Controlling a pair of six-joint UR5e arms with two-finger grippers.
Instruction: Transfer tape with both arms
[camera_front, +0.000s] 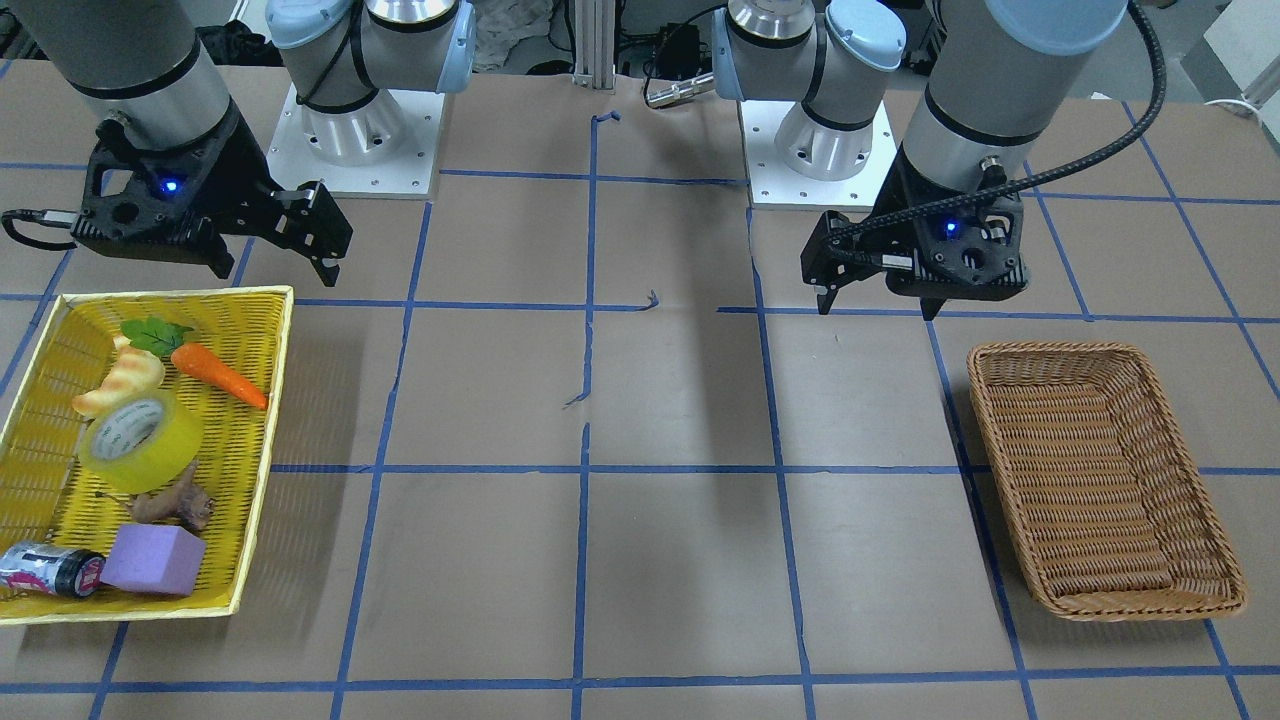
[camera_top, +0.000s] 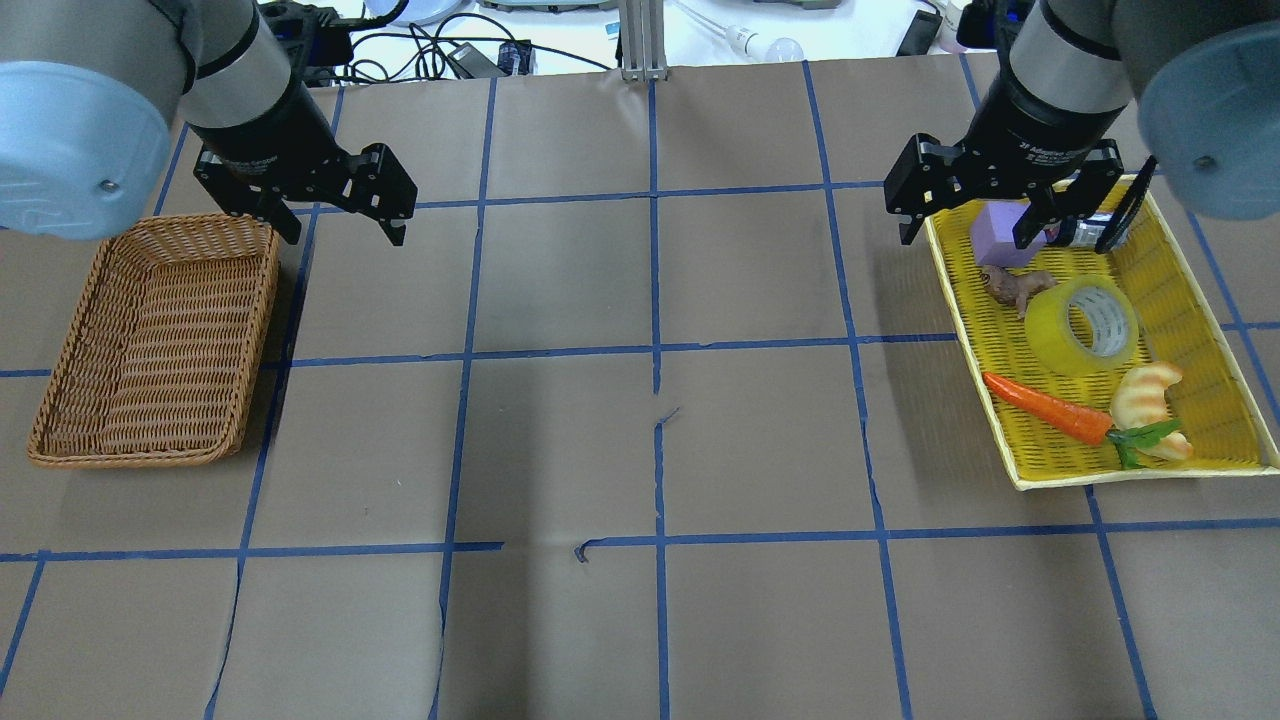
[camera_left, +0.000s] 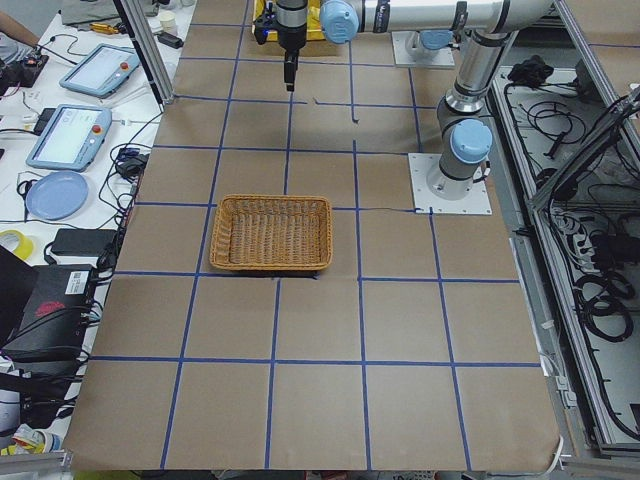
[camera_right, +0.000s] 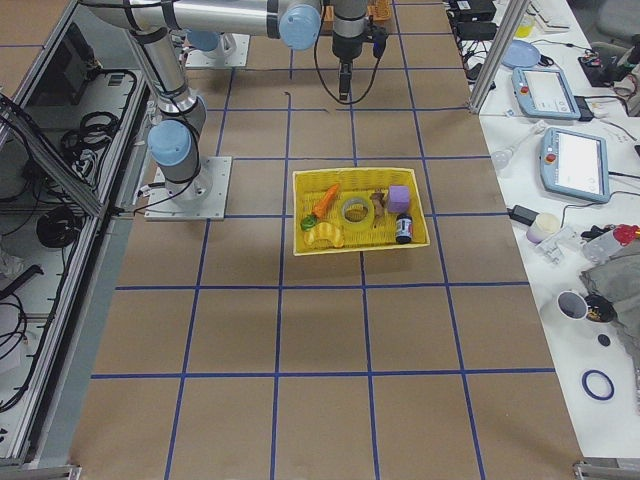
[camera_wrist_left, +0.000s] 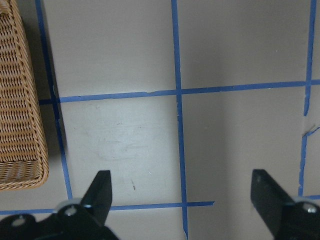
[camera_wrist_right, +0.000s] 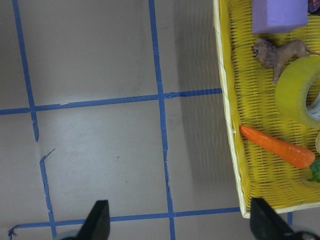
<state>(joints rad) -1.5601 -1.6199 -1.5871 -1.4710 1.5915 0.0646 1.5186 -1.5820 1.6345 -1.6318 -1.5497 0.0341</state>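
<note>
I see R gripper (camera_top: 965, 238) jaws wide, empty, over yellow basket (camera_top: 966, 335) edge. Tape (camera_top: 1055, 325) lies inside basket, untouched. L gripper (camera_top: 345, 235) jaws wide, empty, well apart from basket.

left hand (camera_top: 345, 236) aloft, spread wide, pointing down | right hand (camera_top: 963, 238) aloft, spread wide, pointing down

Two baskets (camera_front: 180, 293) (camera_front: 1060, 347); one each: tape (camera_front: 150, 465), carrot (camera_front: 218, 376), croissant (camera_front: 125, 385), lion (camera_front: 175, 505), block (camera_front: 153, 560), likely can (camera_front: 50, 570).
</note>
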